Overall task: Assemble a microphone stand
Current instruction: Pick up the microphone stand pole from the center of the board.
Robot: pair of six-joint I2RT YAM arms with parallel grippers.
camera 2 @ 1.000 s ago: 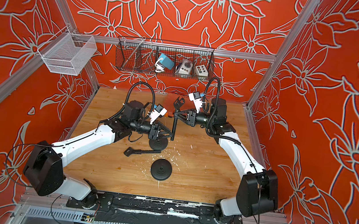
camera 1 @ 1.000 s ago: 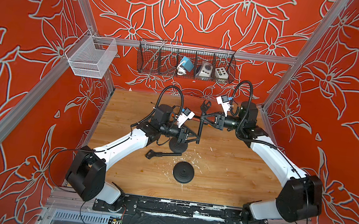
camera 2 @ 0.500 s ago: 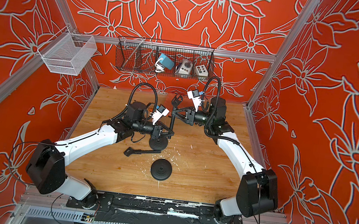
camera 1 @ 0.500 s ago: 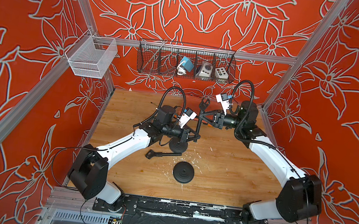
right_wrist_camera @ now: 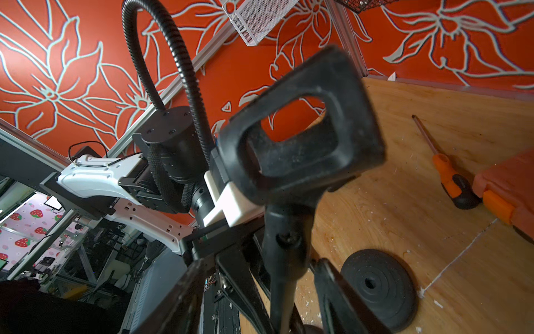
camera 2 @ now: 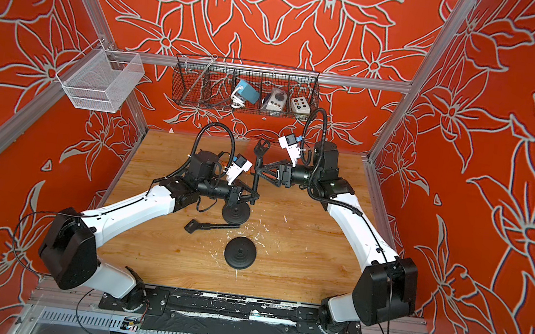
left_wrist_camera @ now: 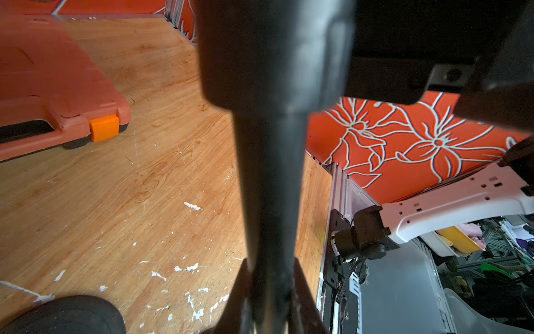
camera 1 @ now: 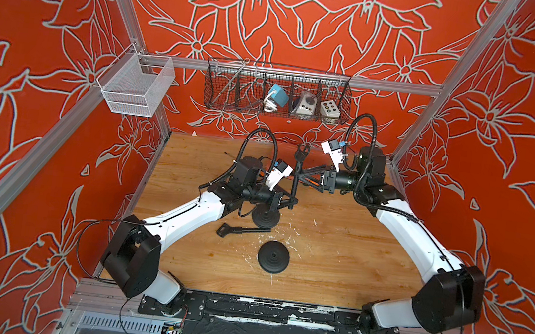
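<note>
While left gripper (camera 1: 290, 201) clamps pole (camera 1: 294, 188) — right gripper (camera 1: 302, 175) gapes.

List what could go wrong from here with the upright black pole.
1. Only the left gripper is shut on the black metal stand pole, and low down. The right gripper has its jaws open around the pole, so the clip-heavy top could tilt.
2. The black round base beside the left gripper is partly hidden by that wrist in both top views, so lining up the pole's end with its centre hole may go wrong.
</note>
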